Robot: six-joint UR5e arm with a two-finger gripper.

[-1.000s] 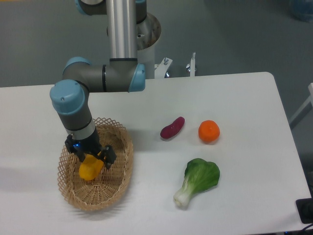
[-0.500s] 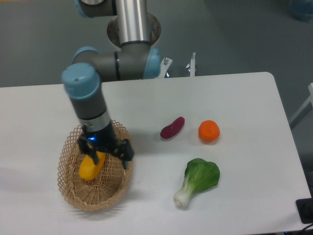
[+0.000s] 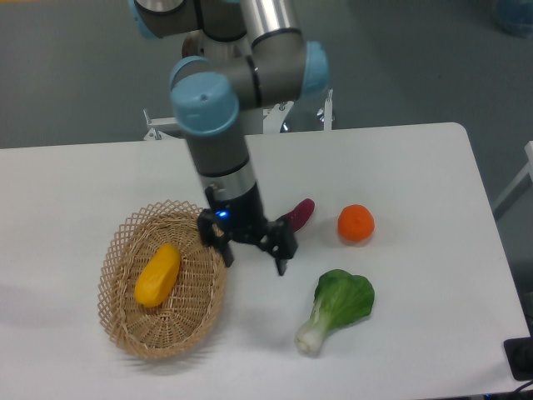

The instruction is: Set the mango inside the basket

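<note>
A: From the fixed camera, where do we find the mango [image 3: 157,275]?

B: We see it lying inside the basket [image 3: 119,325], on the woven floor, tilted so its upper end points up and to the right. Nothing touches it.

A: And the gripper [image 3: 254,258]?

B: We see it hanging over the bare desk [image 3: 416,167], just off the basket's right rim, with its two fingers spread apart and nothing between them. A small blue light shows on the wrist above the fingers.

A: What else do we have on the desk?

B: We count three more things to the right. A purple vegetable [image 3: 296,215] lies just behind the gripper's right finger, partly hidden by it. A round tangerine [image 3: 356,223] sits near the vegetable, on its right, not touching it. A green bok choy [image 3: 337,307] lies nearer the front edge, its white stem end pointing down-left.

A: Is the arm [image 3: 221,117] over the basket?

B: We see it rising from the gripper toward the back edge, beside the basket rather than above it.
</note>
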